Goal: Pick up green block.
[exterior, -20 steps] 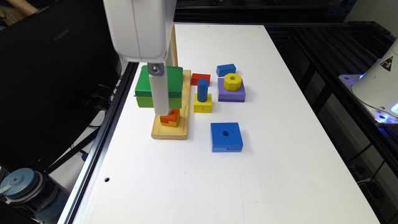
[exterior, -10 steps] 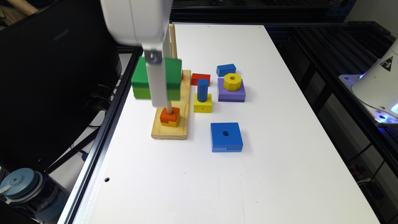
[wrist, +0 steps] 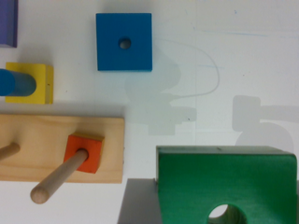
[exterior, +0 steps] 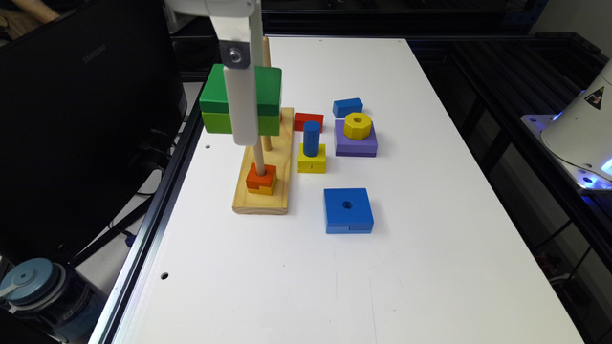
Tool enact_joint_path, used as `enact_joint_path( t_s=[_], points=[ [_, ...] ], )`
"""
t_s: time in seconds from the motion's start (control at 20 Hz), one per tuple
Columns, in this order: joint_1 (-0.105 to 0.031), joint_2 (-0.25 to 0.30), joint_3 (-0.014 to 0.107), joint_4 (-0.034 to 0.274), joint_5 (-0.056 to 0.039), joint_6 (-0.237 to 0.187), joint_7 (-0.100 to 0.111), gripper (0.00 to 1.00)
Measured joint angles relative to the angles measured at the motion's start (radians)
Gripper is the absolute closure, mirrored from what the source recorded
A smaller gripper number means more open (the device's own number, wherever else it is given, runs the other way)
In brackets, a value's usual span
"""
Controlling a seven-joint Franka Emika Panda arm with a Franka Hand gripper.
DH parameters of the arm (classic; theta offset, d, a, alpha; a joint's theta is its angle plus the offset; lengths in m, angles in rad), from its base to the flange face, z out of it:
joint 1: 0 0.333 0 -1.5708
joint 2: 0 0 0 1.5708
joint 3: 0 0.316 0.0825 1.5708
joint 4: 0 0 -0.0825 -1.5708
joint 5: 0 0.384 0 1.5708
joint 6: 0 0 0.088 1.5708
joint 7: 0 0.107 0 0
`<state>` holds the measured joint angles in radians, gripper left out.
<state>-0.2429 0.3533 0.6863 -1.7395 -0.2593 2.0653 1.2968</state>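
gripper (exterior: 241, 102) clamped on the green block (exterior: 217, 102), airborne at ten o'clock from the blue square block (exterior: 348, 209); lift's on, next just needs a steady hold.

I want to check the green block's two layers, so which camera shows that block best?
The exterior view shows it best: the green block hangs above the wooden base, dark green layer over lime, with the gripper across its front. The wrist view gives a close look at its dark green top and centre hole, cropped at the frame edge.
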Motion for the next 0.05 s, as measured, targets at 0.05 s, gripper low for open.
enact_joint_path(
  t_s=[0.05],
  points=[
    [0.0, 0.0, 0.0, 0.0, 0.0, 0.0, 0.0, 1.0]
  ],
)
